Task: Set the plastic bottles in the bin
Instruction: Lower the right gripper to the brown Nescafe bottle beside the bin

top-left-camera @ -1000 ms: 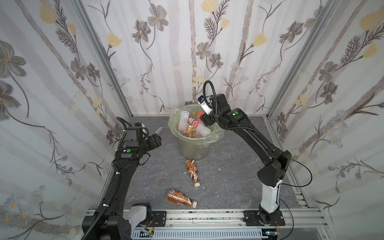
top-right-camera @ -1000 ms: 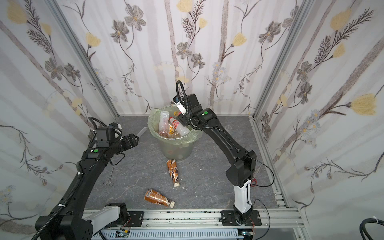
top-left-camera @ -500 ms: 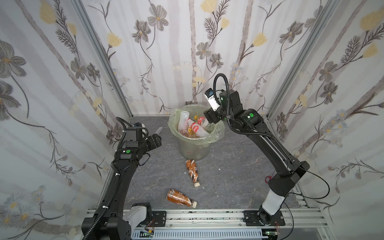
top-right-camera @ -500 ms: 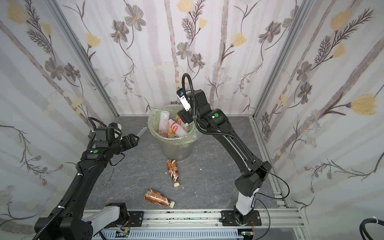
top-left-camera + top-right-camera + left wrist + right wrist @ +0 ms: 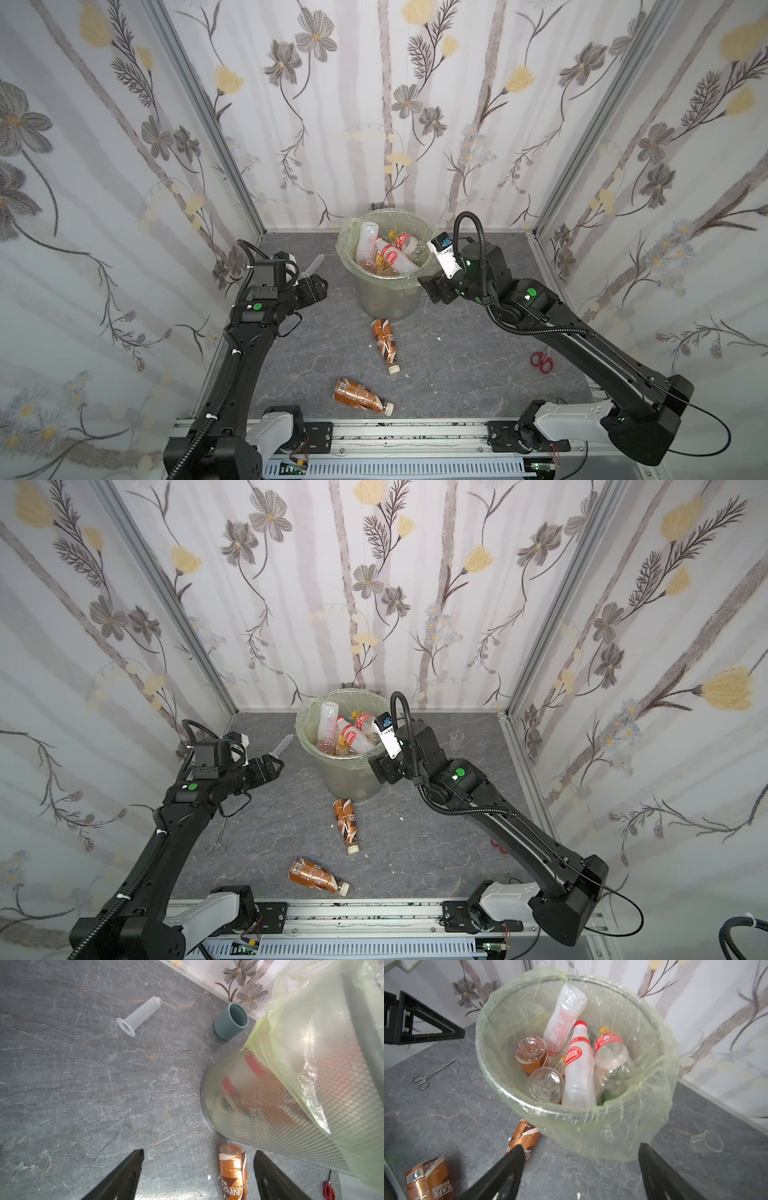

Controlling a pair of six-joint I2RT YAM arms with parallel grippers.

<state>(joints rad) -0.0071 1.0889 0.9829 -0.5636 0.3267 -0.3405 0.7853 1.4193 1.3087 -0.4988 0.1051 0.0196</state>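
Observation:
The bin (image 5: 348, 232) (image 5: 305, 725) stands at the back middle, lined with a pale green bag and holding several plastic bottles (image 5: 390, 258) (image 5: 578, 1068). Two copper-brown bottles lie on the floor in front of it, one near its base (image 5: 384, 340) (image 5: 347, 825) (image 5: 232, 1169) and one nearer the front rail (image 5: 359, 395) (image 5: 316, 875) (image 5: 428, 1178). My left gripper (image 5: 321, 286) (image 5: 198, 1152) hangs open left of the bin with nothing in it. My right gripper (image 5: 424, 287) (image 5: 580, 1146) is open and empty beside the bin's right wall.
A clear syringe (image 5: 139, 1016) (image 5: 282, 746) and a grey-blue cup (image 5: 231, 1021) lie behind the left gripper. Steel forceps (image 5: 216, 841) (image 5: 431, 1074) rest at the left, red scissors (image 5: 541, 360) at the right, a clear cup (image 5: 456, 737) at the back right. Walls close three sides.
My right gripper has pulled back from above the bin's mouth and come down to the bin's right side. The left arm has shifted slightly toward the front.

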